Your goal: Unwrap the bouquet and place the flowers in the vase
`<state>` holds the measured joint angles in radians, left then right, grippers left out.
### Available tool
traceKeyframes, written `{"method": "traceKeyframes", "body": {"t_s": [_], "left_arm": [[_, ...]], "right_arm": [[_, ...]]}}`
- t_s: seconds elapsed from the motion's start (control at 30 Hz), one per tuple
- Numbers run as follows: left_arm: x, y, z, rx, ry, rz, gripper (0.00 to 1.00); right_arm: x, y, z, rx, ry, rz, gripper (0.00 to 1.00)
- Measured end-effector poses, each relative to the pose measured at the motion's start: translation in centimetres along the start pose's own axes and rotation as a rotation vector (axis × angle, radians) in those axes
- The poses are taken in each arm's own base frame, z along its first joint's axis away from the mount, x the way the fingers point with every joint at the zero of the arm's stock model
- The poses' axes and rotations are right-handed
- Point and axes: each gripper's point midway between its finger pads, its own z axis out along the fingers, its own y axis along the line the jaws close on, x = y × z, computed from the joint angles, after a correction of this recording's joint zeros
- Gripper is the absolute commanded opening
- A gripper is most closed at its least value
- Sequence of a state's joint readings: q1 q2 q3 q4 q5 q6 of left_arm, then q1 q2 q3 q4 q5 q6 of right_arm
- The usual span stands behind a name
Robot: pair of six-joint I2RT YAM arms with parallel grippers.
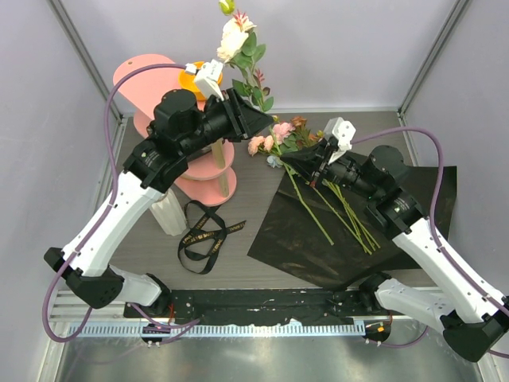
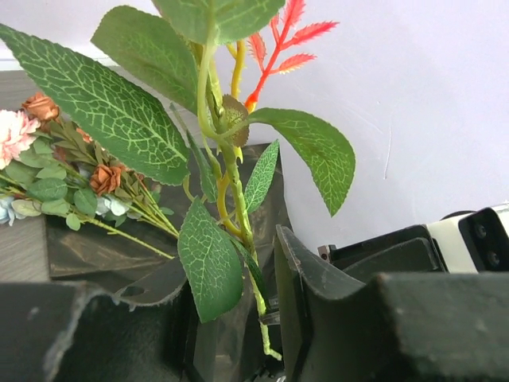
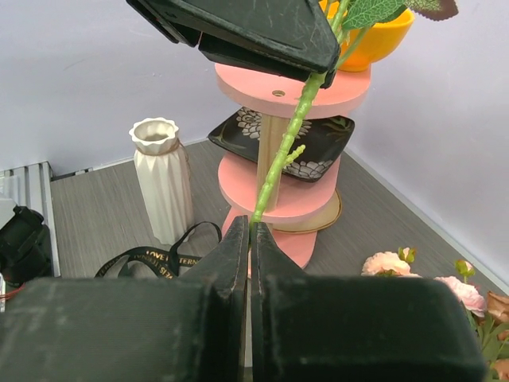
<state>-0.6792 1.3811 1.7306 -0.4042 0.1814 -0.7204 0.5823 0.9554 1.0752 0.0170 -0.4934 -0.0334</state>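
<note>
L gripper (image 1: 258, 119) is closing on the stem of 1 cream rose (image 1: 233, 40), held up in the air at top centre of the overhead view. In the L wrist view the stem runs between the 2 fingers, w/ big veined leaves just above them. R gripper (image 3: 250, 231) has its jaws pressed together. In the R wrist view the stem comes down to meet the very tips, but can't tell if it's nipped or only touching.

The other flowers (image 1: 280, 131) lie on the wrapping sheet (image 1: 318, 239), spread flat at centre-right, w/ heads toward upper centre and stems fanning to lower right. Ribbon (image 1: 208, 235) lies loose just left of the sheet. So unwrapping looks done. 1 stem is in hand, and nothing sticks out of the vase (image 3: 163, 179) yet. Vase stands upright at left of the R wrist view, near the pink tiered stand (image 3: 350, 91). In the overhead view it's half hidden under the L arm.

Handling, as a guess:
- The rose looks light but top-heavy. Its stem is prob stiff-ish yet bendy, and the leaves are floppy and apt to snag on the wavy rim.
- Best hold is the bare stem below the leaves, leaving the end free to enter.
- The vase is narrow-mouthed and looks light, so a sideways push from the stem could tip it.
</note>
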Motion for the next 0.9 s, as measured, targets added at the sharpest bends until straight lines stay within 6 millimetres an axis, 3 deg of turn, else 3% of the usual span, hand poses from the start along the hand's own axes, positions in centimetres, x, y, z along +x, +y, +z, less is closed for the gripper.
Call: {"method": "traceKeyframes", "body": {"t_s": [0.3, 0.43, 0.47, 0.5, 0.53, 0.57, 0.6, 0.67, 0.73, 0.9], "left_arm": [[0.0, 0.7, 0.6, -0.031, -0.012, -0.034, 0.20], [0.4, 1.3, 1.4, -0.051, -0.001, -0.043, 0.00], [0.6, 1.4, 1.5, -0.054, 0.001, -0.041, 0.00], [0.6, 1.5, 1.6, -0.057, 0.002, -0.038, 0.00], [0.7, 1.6, 1.7, -0.060, 0.002, -0.032, 0.00], [0.7, 1.7, 1.7, -0.064, 0.000, -0.026, 0.00], [0.6, 1.7, 1.6, -0.064, -0.003, -0.017, 0.00], [0.6, 1.8, 1.0, -0.067, -0.012, 0.010, 0.00], [0.4, 1.9, -0.1, -0.070, -0.023, 0.056, 0.00], [-1.9, 0.5, -5.7, -0.062, -0.118, 0.207, 0.00]], "right_arm": [[0.0, 0.3, 0.3, 0.018, 0.006, -0.040, 0.01], [0.1, 0.6, 0.4, 0.014, 0.016, -0.057, 0.01], [0.2, 0.8, 0.5, 0.011, 0.020, -0.059, 0.01], [0.2, 0.7, 0.5, 0.013, 0.021, -0.062, 0.07], [0.3, 0.7, 0.6, 0.020, 0.026, -0.060, 0.19], [0.4, 0.6, 0.5, 0.028, 0.029, -0.057, 0.43], [0.6, 0.4, 0.5, 0.041, 0.037, -0.051, 0.50], [0.9, -0.2, 0.3, 0.080, 0.050, -0.034, 0.59], [1.0, -0.6, -0.1, 0.118, 0.059, -0.015, 0.61], [-0.8, -0.7, -3.1, 0.208, 0.008, 0.034, 0.64]]}}
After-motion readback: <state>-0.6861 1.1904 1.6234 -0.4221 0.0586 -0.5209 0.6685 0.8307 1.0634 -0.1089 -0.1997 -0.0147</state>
